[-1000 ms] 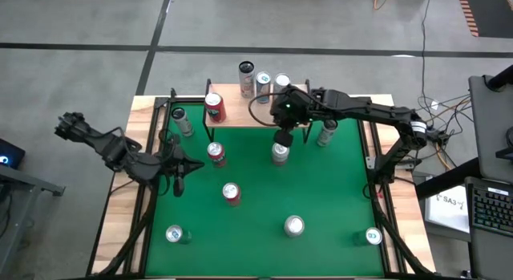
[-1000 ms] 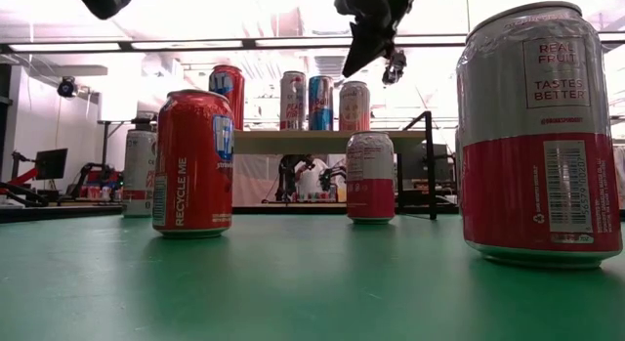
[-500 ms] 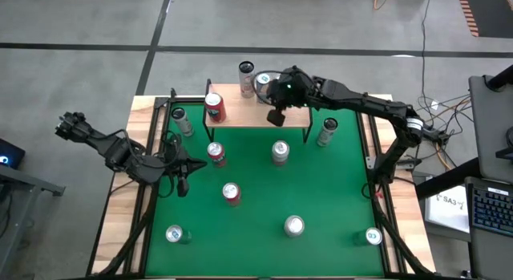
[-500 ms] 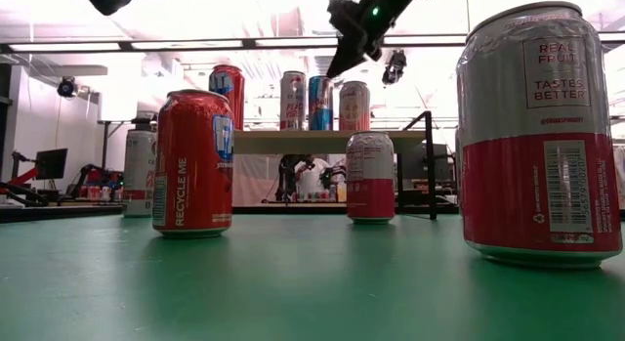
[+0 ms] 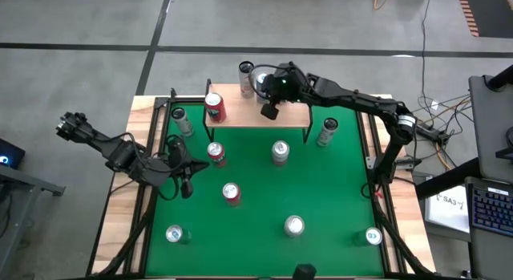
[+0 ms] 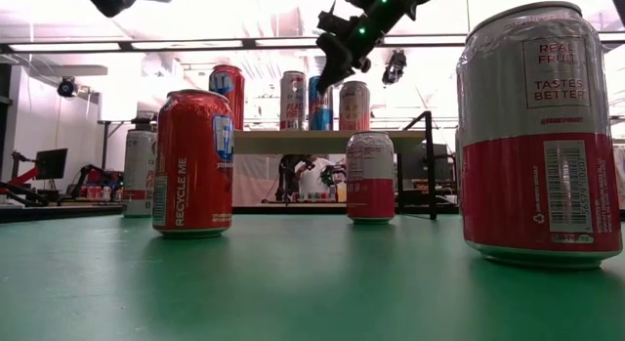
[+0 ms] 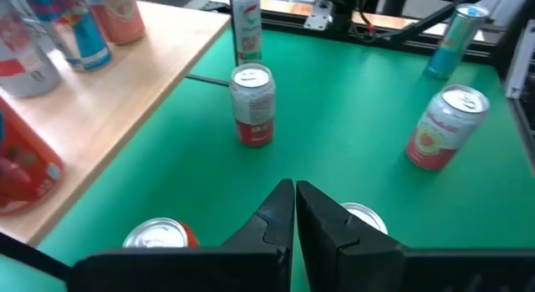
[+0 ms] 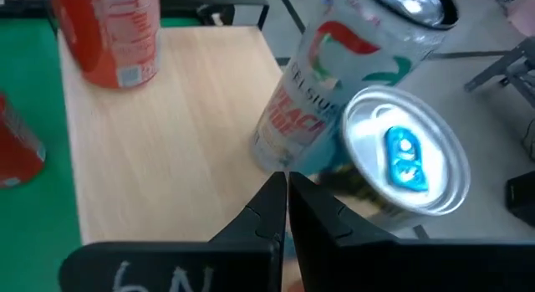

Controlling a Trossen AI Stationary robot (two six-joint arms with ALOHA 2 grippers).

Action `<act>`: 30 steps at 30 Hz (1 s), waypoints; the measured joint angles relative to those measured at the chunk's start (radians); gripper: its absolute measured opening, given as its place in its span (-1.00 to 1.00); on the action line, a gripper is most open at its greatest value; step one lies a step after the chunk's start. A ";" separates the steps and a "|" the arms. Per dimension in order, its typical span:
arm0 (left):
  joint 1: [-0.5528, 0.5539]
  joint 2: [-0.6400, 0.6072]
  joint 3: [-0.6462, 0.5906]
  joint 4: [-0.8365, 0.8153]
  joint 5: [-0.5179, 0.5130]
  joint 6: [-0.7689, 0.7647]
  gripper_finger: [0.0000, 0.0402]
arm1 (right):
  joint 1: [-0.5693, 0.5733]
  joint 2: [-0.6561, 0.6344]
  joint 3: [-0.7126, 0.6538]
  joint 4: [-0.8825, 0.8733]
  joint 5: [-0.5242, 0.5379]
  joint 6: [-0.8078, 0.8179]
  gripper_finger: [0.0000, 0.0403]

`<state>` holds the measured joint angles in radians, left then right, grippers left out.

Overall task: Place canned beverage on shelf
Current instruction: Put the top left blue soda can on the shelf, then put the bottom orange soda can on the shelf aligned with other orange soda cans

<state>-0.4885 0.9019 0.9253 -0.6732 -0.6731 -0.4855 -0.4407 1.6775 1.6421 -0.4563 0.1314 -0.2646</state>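
Note:
The shelf point(image 5: 240, 115) with a light wood top on black legs stands at the table's far edge. A red can point(image 5: 214, 106), a tall white can point(image 5: 245, 71) and a blue-tabbed can point(image 5: 260, 78) stand upright on it. My right gripper point(image 5: 270, 111) hovers shut and empty above the shelf top, beside the white can point(image 8: 322, 83) and the blue-tabbed can point(image 8: 403, 151). My left gripper point(image 5: 186, 184) is shut and empty over the green table's left part, next to a red can point(image 5: 216, 154). It also shows in the left wrist view point(image 7: 294, 200).
Several more cans stand upright on the green table: a pink-and-white one point(image 5: 279, 152) near the shelf, a red one point(image 5: 231, 193) at the middle, silver-topped ones point(image 5: 294, 225) point(image 5: 175, 234) point(image 5: 373, 236) near the front, and slim ones point(image 5: 326, 131) point(image 5: 181, 119) beside the shelf's legs.
My right gripper, shut and empty, has gone from above the pink-and-white can on the green table toward the far edge and a little left, and now hangs over the shelf top. The can has stayed where it was. My left gripper has drifted slightly toward the right.

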 joint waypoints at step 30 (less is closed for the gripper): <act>-0.002 0.117 -0.003 0.037 0.012 -0.009 -1.00 | 0.185 -0.095 0.000 -0.061 -0.011 0.047 -0.95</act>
<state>-0.4900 1.0185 0.9226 -0.6364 -0.6615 -0.4946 -0.2555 1.5825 1.6421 -0.5170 0.1207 -0.2179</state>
